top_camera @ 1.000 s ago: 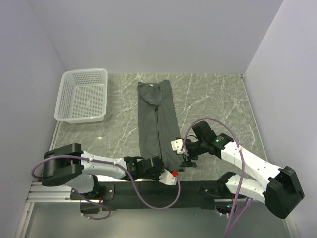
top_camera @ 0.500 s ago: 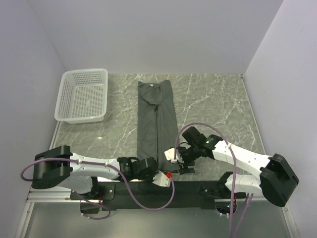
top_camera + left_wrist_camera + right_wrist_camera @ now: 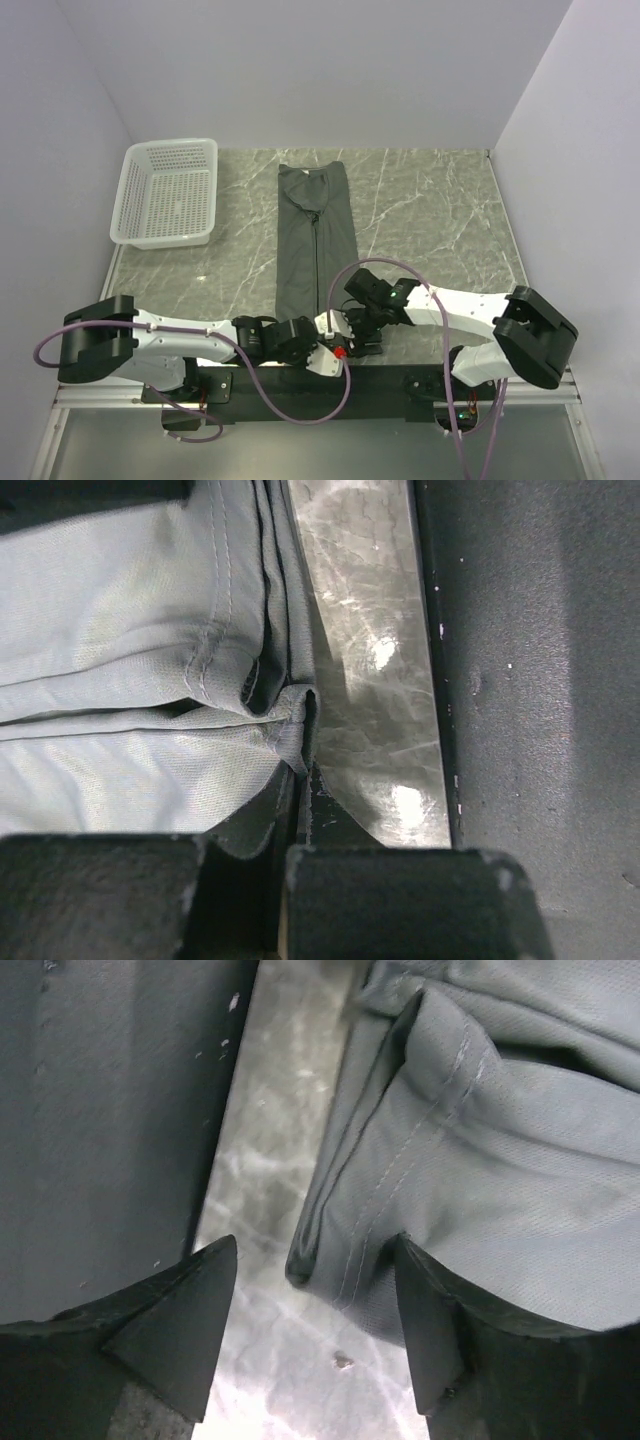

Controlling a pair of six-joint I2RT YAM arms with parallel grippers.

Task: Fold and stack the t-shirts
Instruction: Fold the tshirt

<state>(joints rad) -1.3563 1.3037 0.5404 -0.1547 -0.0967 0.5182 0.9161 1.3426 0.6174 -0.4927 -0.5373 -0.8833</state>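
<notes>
T-shirt [image 3: 315,235] lies flat on the bench [image 3: 430,210], folded into one long narrow strip down the middle. One short end points at the far edge and the stitched hem end sits at the near edge. Both my grippers are down at that hem end. Left gripper [image 3: 283,858] comes in from the left along the near edge. Its fingers [image 3: 400,900] are pressed together with a tuck of grey hem cloth caught in the slit between them, so I mark it clamped on the t-shirt's near hem. Right gripper [image 3: 312,1245] reaches in from the right at the strip's near right corner, jaws well apart, gripping nothing. That stitched corner sits in the gap between its two fingers. In the wrist view the right-hand finger is at the cloth edge, touching or just over it, can't tell which. The other finger is over bare marble, beside the dark rail [image 3: 100,1110] along the bench's near edge. White mesh basket [image 3: 170,146] sits at the far left corner, well apart from the t-shirt and both grippers.
</notes>
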